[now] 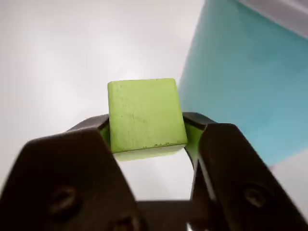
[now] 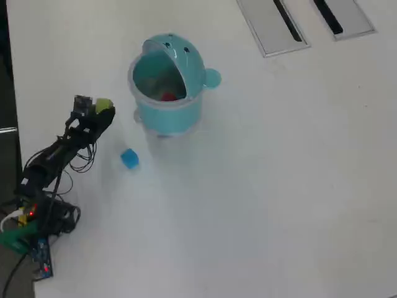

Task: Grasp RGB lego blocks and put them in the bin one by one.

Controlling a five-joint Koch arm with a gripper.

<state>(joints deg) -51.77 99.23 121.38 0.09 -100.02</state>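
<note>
My gripper point(image 1: 147, 132) is shut on the yellowish-green block point(image 1: 144, 115), which fills the gap between the two black jaws and is held above the white table. In the overhead view the gripper point(image 2: 102, 108) with the green block point(image 2: 103, 105) is left of the light teal bin point(image 2: 166, 112), apart from it. The bin's domed lid point(image 2: 181, 53) is tipped open and a red block point(image 2: 167, 97) lies inside. The blue block point(image 2: 129, 159) rests on the table in front of the bin. The bin's wall point(image 1: 245, 77) fills the right of the wrist view.
The arm's base and cables point(image 2: 37, 217) sit at the lower left of the overhead view. Two grey slotted panels point(image 2: 273, 25) are set into the table at the top right. The table's left edge point(image 2: 6, 74) runs close to the arm.
</note>
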